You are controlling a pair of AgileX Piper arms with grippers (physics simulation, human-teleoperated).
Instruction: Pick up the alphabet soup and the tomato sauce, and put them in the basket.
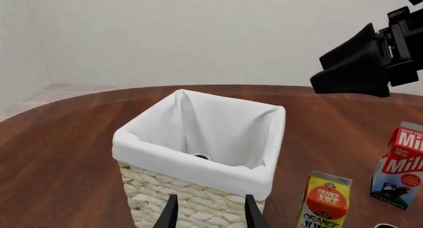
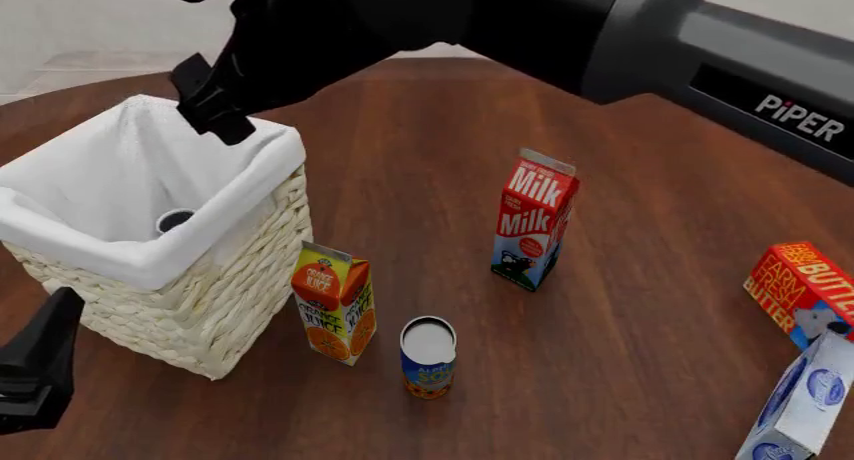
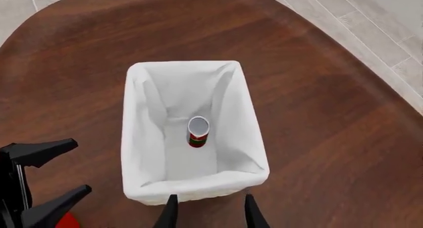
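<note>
1. Sitting near the table's left edge, the basket (image 2: 200, 300) holds only the sauce (image 3: 197, 132), upright on its floor.
2. The soup (image 2: 429, 357) stands upright near the front edge, outside the basket.
3. Right gripper (image 2: 214, 98) spread open and empty above the basket; left gripper (image 1: 210, 213) open, empty.

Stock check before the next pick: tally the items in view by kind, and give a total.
Cans: 2, alphabet soup and tomato sauce
Cartons: 3, orange juice, milk, blue-white carton
Butter boxes: 1
Baskets: 1
Total: 7
</note>
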